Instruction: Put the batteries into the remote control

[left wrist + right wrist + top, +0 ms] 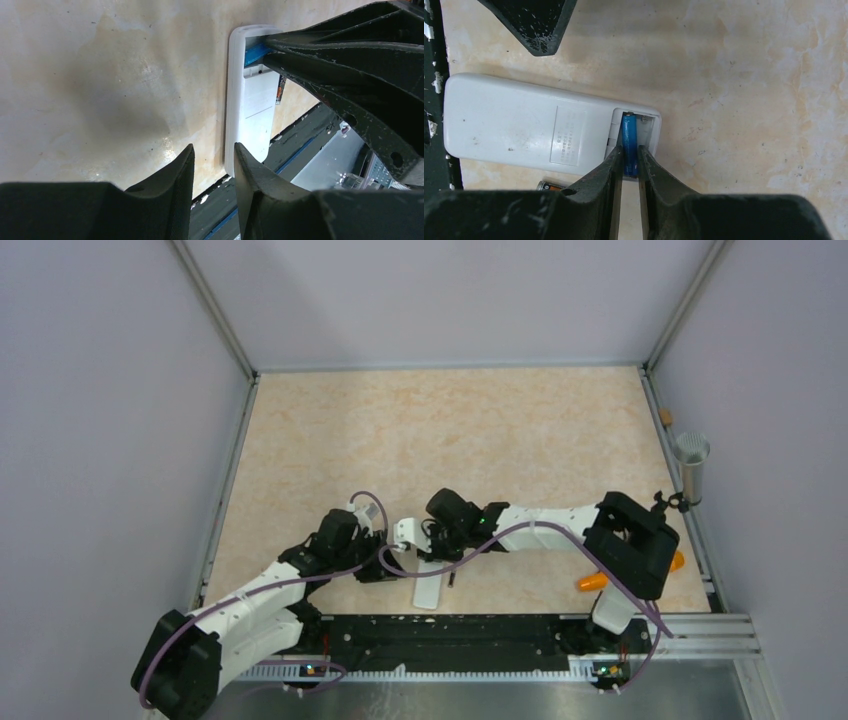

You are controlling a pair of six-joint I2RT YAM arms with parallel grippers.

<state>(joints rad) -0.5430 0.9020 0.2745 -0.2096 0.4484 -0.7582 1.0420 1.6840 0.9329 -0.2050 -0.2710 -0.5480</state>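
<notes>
White rectangular plastic remote control (524,125) back-up at beige marbled tabletop's (749,100) near edge, slim blue battery (629,131) in its end compartment, right gripper (629,148) closely flanking it, grip unclear, left gripper (211,147) fingers apart, holding nothing.

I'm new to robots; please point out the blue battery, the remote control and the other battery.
Blue battery (629,142): right wrist view, its blue middle.
Remote control (509,125): right wrist view, plain white back.
Other battery (547,186): right wrist view, exposed end.
</notes>
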